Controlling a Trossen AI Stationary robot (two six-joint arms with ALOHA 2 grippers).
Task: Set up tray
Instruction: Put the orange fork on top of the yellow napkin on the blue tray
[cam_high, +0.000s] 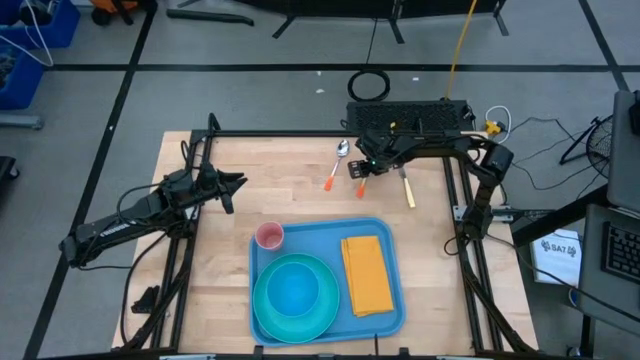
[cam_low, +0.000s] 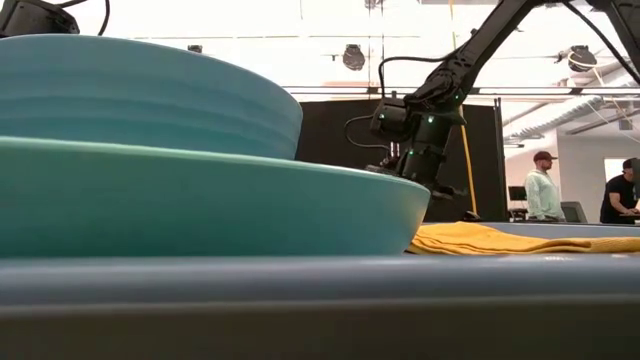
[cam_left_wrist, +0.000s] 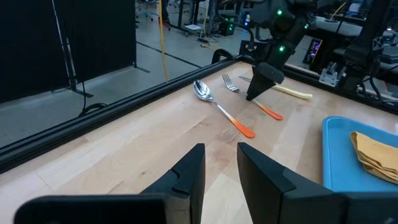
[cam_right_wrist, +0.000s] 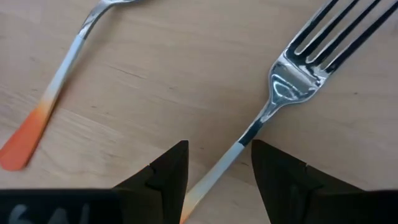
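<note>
Here, the fork (cam_right_wrist: 292, 81) is straddled by the right end effector (cam_right_wrist: 217, 171), fingers apart, on the far surface (cam_high: 230, 200); closing and carriage to the tray (cam_high: 395, 300) are judged next.

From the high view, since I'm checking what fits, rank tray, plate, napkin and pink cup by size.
1. Tray
2. Plate
3. Napkin
4. Pink cup

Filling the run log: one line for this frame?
right gripper: open, straddling fork handle | left gripper: open, idle | tray: plate, napkin loaded
</note>
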